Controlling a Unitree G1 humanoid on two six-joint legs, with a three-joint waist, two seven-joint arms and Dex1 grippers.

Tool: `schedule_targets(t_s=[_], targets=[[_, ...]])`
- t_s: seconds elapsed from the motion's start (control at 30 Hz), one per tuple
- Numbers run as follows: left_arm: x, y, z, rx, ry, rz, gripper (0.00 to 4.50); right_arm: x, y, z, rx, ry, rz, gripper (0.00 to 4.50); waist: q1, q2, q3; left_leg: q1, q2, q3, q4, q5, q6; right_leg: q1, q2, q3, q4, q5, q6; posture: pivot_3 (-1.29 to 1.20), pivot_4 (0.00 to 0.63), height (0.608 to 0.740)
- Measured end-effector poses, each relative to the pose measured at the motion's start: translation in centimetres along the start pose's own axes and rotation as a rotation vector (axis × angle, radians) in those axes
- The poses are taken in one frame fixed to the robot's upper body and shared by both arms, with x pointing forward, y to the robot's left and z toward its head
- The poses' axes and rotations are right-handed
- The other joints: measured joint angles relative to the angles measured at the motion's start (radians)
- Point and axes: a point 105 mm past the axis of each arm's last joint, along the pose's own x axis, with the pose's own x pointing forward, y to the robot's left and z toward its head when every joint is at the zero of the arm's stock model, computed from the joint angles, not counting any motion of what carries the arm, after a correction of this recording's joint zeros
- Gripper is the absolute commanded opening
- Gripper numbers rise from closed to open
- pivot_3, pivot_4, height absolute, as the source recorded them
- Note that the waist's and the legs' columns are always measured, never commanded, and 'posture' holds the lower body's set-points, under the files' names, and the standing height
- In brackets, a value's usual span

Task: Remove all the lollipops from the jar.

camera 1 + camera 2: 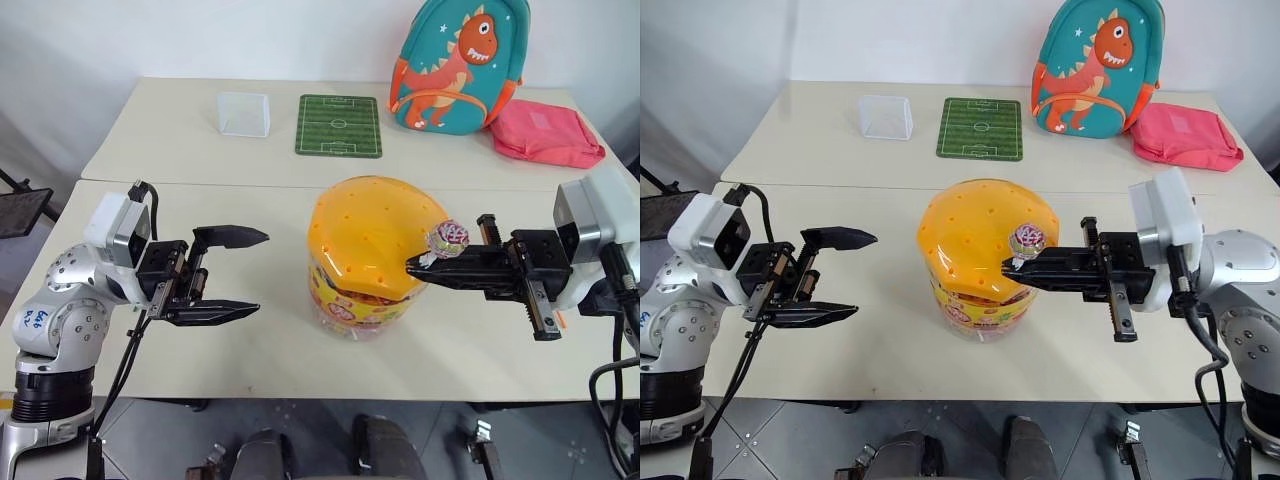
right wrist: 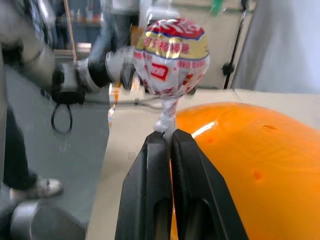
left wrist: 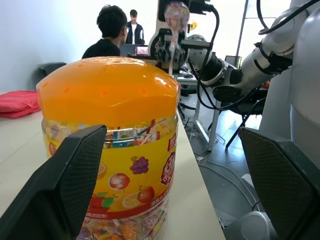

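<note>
Evidently, from the left eye view, one lollipop (image 1: 447,237) is pinched by its stick in the closed right tool (image 1: 418,267) over the jar (image 1: 372,256), whose orange lid is on; the left tool (image 1: 248,272) is held wide open, empty, beside it. No removed lollipops are seen on the tabletop (image 1: 250,345), so most of the task is judged undone. From the left wrist view, bare tabletop lies beside the jar (image 3: 111,150), its edge close behind. From the right wrist view, the wrapped head (image 2: 171,56) stands above the pinching fingers (image 2: 150,185)
</note>
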Motion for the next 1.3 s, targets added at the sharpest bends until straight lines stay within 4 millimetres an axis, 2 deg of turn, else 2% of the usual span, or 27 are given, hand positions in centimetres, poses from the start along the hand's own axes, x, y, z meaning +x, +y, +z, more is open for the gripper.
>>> schedule_targets(t_s=[0.1,0.27,0.33,0.4,0.47,0.5,0.53,0.57,0.6,0.63,0.77,0.97,1.1,1.3], targets=[[0.0,-0.1,0.6,-0.006,-0.052,-0.007,4.50,-0.7,-1.1,2.4,0.059,-0.100,-0.095,0.04,0.000,0.000,0.000,0.000,0.000,0.000,0.000,0.000,0.000,0.000,0.000,0.000,0.001,0.000,0.000,0.00,0.150,0.740],[0.8,-0.5,1.0,0.029,-0.071,-0.038,4.50,-4.5,-4.0,5.9,0.145,-0.167,-0.327,0.04,0.004,-0.001,0.000,-0.001,0.000,-0.001,0.001,0.000,0.001,0.000,0.000,0.000,-0.001,0.000,0.000,0.00,0.150,0.740],[1.4,-0.8,1.0,0.036,-0.066,-0.064,4.50,-7.0,-5.5,6.2,0.151,-0.094,-0.472,0.04,0.005,-0.001,0.000,-0.001,-0.001,0.000,0.000,-0.001,0.001,0.000,-0.001,0.001,-0.002,0.000,0.000,0.00,0.150,0.740],[1.8,-1.1,0.8,0.055,-0.049,-0.087,4.50,-11.1,-7.0,6.0,0.151,0.025,-0.677,0.04,0.009,-0.001,0.000,-0.002,0.000,0.000,0.000,-0.001,0.001,0.000,0.000,0.000,-0.003,0.000,0.000,0.00,0.150,0.740],[1.9,-1.1,0.5,0.056,-0.024,-0.087,4.50,-13.9,-7.4,4.8,0.165,0.134,-0.798,0.04,0.007,-0.001,0.000,-0.001,0.000,0.000,-0.001,-0.001,0.001,0.000,0.000,0.000,-0.003,0.000,0.000,0.00,0.150,0.740],[2.0,-1.0,0.1,0.075,0.008,-0.083,4.50,-16.7,-7.6,2.2,0.179,0.356,-0.930,0.04,0.007,-0.001,-0.001,-0.001,0.000,0.001,-0.002,-0.001,0.001,0.000,0.000,0.001,-0.003,0.000,0.000,0.00,0.150,0.740],[1.9,-0.9,-0.2,0.097,0.037,-0.082,4.50,-19.1,-7.6,0.0,0.209,0.515,-1.028,0.04,0.006,-0.004,-0.002,0.000,0.000,0.001,-0.002,-0.001,0.001,0.001,0.000,0.001,-0.003,0.000,0.000,0.00,0.150,0.740],[1.8,-0.9,-0.7,0.130,0.076,-0.081,4.50,-22.4,-7.1,-2.6,0.236,0.680,-1.139,0.04,0.006,-0.006,-0.003,0.000,0.000,0.001,-0.001,-0.001,0.001,0.001,0.000,0.000,-0.003,0.000,0.000,0.00,0.150,0.740],[1.6,-0.9,-1.2,0.133,0.099,-0.073,4.50,-24.5,-6.4,-4.3,0.272,0.781,-1.199,0.04,0.004,-0.006,-0.003,0.000,0.000,0.002,-0.001,-0.001,0.001,0.001,0.000,0.001,-0.004,0.000,0.000,0.00,0.150,0.740],[1.4,-0.8,-1.5,0.117,0.105,-0.059,4.50,-25.5,-5.8,-5.5,0.310,0.851,-1.222,0.04,0.001,-0.003,-0.002,-0.001,-0.001,0.003,-0.001,0.000,0.001,0.000,-0.001,0.002,-0.004,0.000,0.001,0.00,0.150,0.740],[1.2,-1.1,-2.0,0.041,0.138,-0.044,4.50,-26.6,-4.0,-9.1,0.423,1.040,-1.194,0.04,-0.015,0.001,-0.001,0.000,0.001,0.003,-0.001,0.000,0.001,-0.001,0.000,0.003,-0.002,0.000,0.001,0.00,0.150,0.740],[1.4,-1.7,-1.9,-0.015,0.140,-0.055,4.50,-27.5,-3.2,-12.5,0.513,1.097,-1.169,0.04,-0.021,0.002,-0.001,0.000,0.000,0.003,-0.001,0.000,0.001,0.000,0.000,0.003,-0.002,0.000,0.001,0.00,0.150,0.740],[1.3,-1.4,-1.6,-0.027,0.125,-0.025,4.50,-28.2,-2.9,-13.7,0.557,1.101,-1.178,0.98,-0.021,0.003,-0.001,0.000,0.000,0.003,-0.001,0.000,0.001,0.000,0.000,0.002,-0.002,0.000,0.001,0.00,0.150,0.740],[0.9,-0.2,-0.8,-0.009,0.113,0.075,4.50,-27.7,-2.8,-13.9,0.528,1.058,-1.101,2.99,-0.021,0.003,-0.001,0.000,0.000,0.003,-0.001,0.000,0.001,0.000,0.000,0.002,-0.002,0.000,0.001,0.00,0.150,0.740]])
